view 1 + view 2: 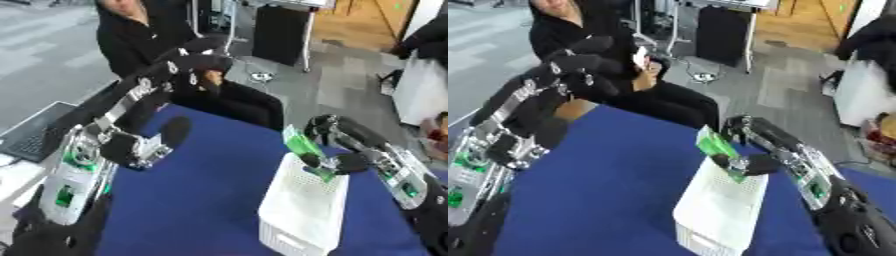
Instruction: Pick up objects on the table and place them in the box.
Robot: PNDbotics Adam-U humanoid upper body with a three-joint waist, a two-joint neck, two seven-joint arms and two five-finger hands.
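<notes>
Over the far rim of the white box (pixel 302 210), which stands toward the right side of the blue table (pixel 201 200), a green packet (pixel 304 146) is held upright by the right hand (pixel 346 162). The fingers are curled round the packet's lower part, its lower end at or just inside the box's open top. This looks like the placing step: the packet is carried to the box but not yet let go. The next move probably calls for lowering it a little further inside the walls, then opening the fingers so it drops without catching on the rim.

The left hand (pixel 197 62) is raised above the left part of the table, fingers bent, with nothing visibly in it. No other loose things show on the blue surface.

The left eye view shows a laptop (pixel 35 135) off the table's left edge, which the right eye view cuts away; the right eye view shows more of the right forearm (pixel 815 187).
</notes>
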